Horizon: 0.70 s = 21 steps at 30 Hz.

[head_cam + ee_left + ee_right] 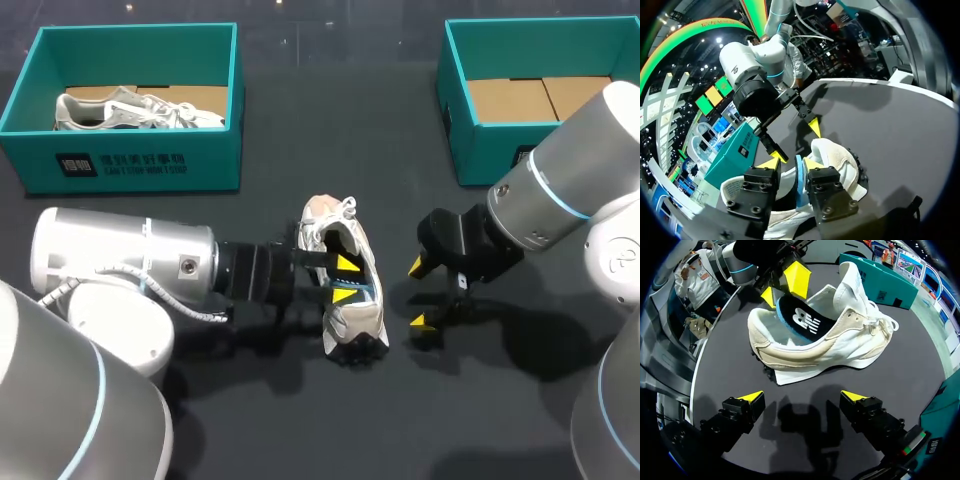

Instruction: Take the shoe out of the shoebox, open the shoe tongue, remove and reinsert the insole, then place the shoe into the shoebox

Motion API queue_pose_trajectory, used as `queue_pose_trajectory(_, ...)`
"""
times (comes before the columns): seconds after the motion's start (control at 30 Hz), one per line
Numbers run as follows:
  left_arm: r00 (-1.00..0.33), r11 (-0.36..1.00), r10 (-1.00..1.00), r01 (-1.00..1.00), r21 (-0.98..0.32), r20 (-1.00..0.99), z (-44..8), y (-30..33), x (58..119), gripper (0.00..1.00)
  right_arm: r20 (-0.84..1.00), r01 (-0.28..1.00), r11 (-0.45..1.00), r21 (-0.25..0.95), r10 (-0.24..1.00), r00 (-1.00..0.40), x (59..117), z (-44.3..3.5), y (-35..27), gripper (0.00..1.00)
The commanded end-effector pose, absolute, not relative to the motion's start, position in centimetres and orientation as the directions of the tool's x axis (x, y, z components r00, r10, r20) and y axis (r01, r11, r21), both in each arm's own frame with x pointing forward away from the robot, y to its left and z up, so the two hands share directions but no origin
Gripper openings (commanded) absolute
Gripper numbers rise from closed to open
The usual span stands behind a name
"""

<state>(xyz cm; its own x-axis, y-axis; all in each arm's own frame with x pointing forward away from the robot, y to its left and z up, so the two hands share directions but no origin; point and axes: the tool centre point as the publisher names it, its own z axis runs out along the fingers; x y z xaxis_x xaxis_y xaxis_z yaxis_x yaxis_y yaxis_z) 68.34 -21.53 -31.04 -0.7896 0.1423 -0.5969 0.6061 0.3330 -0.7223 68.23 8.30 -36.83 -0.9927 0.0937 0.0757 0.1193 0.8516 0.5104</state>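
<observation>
Dark table [300, 180] at mid-frame carries the shoe [362, 325]; left gripper [345, 280] pinches the insole [800, 320], right gripper [419, 294] stands spread, empty. Unheld, the shoe may slide and the insole crease.

Probably an exhibition hall (lit display panels [714, 95]).

White and cream sneaker [830, 347] with white laces, insole [802, 322] was black on top with a white logo and light-blue edge, left shoebox [130, 165] and right shoebox [480, 150] were teal with brown cardboard floors, left gripper [346, 280] and right gripper [419, 293] had yellow tips, black tabletop [300, 420].
</observation>
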Motion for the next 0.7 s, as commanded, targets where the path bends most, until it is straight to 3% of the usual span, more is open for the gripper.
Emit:
queue_pose_trajectory(0.03, -0.801, 0.333, 0.213, 0.598, -0.729, -0.560, -29.4, -20.1, 68.4, 0.29, 0.074, 0.119, 0.851, 0.511, 0.094, -0.993, 68.1, -36.9, 8.3, 1.00)
queue_pose_trajectory(0.37, -0.787, 0.363, 0.388, 0.609, -0.705, -0.480, -30.1, -20.2, 67.9, 0.39, 0.074, 0.119, 0.851, 0.511, 0.094, -0.993, 68.1, -36.9, 8.3, 1.00)
queue_pose_trajectory(0.7, -0.742, 0.406, 0.515, 0.652, -0.640, -0.429, -29.9, -19.3, 67.6, 0.40, 0.064, 0.145, 0.855, 0.499, 0.131, -0.989, 68.2, -35.7, 4.7, 1.00)
